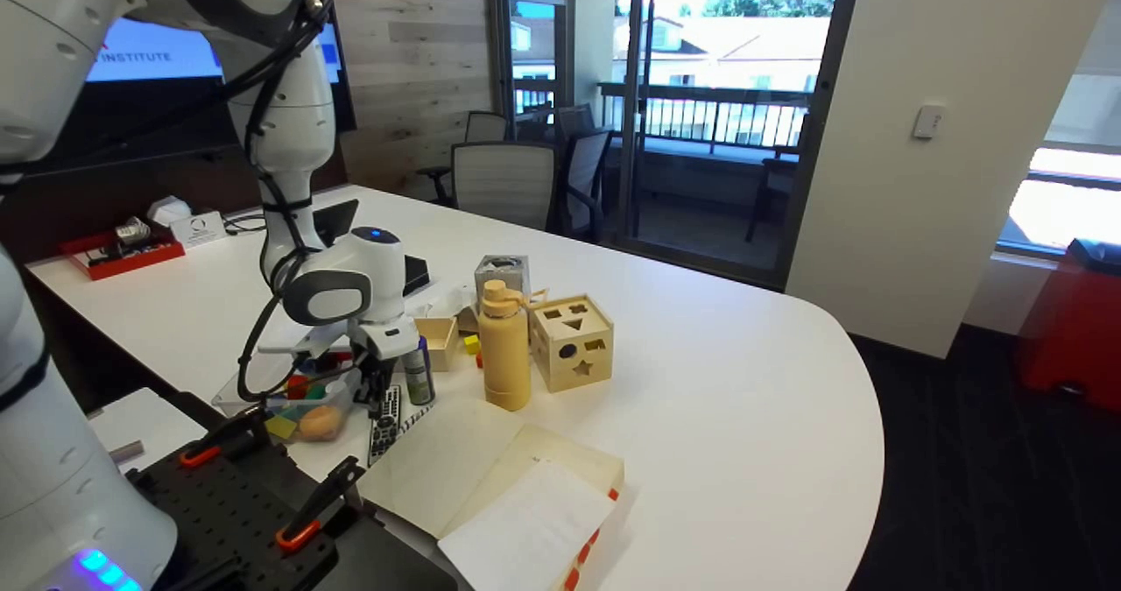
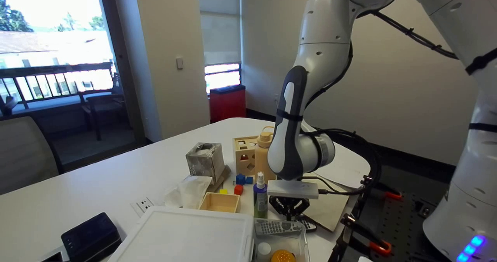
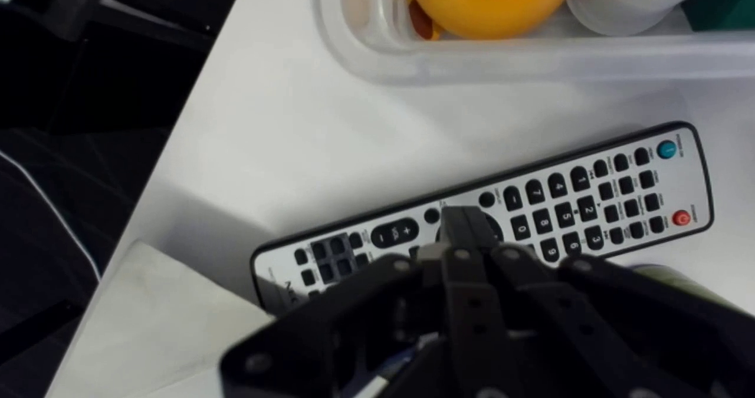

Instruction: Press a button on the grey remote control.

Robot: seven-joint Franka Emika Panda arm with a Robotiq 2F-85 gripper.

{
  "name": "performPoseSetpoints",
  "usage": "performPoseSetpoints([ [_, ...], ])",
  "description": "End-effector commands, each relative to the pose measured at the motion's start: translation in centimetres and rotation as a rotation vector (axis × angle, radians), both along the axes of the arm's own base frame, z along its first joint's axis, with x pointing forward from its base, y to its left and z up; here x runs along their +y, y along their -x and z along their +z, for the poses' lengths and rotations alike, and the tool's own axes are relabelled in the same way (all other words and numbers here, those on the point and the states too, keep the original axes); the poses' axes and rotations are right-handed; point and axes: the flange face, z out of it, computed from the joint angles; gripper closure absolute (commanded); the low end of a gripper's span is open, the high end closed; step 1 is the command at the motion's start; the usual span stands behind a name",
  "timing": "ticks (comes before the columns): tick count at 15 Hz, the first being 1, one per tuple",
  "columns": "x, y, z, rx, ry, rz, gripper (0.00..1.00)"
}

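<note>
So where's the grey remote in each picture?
In the wrist view: the grey remote slants across the middle, partly hidden by the gripper.
In an exterior view: the grey remote is low, left of middle.
In an exterior view: the grey remote is low, right of middle.
Landmark in all three: the clear bin beside it.

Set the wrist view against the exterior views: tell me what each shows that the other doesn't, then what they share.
Only the wrist view shows legible number keys on the remote, plus its red button and teal button.

Only the exterior views show the arm, yellow bottle, shape cube, tissue box and wooden tray.

All share the remote, the gripper over it, the plastic bin and the folder, cut off in the wrist view.
</note>
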Motion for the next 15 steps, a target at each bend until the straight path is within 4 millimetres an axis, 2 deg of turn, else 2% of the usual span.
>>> performPoseSetpoints([
  [1, 0.4, -0.4, -0.8, -0.028, 0.004, 0.010, 1.00],
  [15, -0.1, -1.0, -2.3, -0.025, 0.045, 0.008, 1.00],
])
